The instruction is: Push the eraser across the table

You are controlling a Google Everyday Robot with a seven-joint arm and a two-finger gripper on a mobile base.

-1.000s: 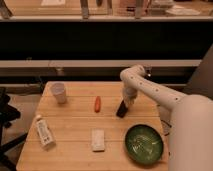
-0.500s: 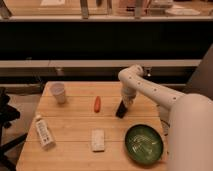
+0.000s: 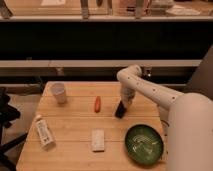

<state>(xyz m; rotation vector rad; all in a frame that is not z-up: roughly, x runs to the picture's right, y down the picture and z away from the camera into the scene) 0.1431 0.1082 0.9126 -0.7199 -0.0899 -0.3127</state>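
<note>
The tool [image 3: 123,103] sits low at the small flat black rectangular eraser [image 3: 120,110], right of centre on the light plank-wood counter [image 3: 75,127]; contact looks made, and it is shut, but can't tell if it grips anything. To push well: keep low, press the eraser's side, slide straight w/ steady pace so the block doesn't pivot (flat, probably rubbery, may drag on wood). Nearby: small orange carrot-like piece [image 3: 97,103], glossy green round bowl [image 3: 144,143], whitish rectangular block [image 3: 98,139].
</note>
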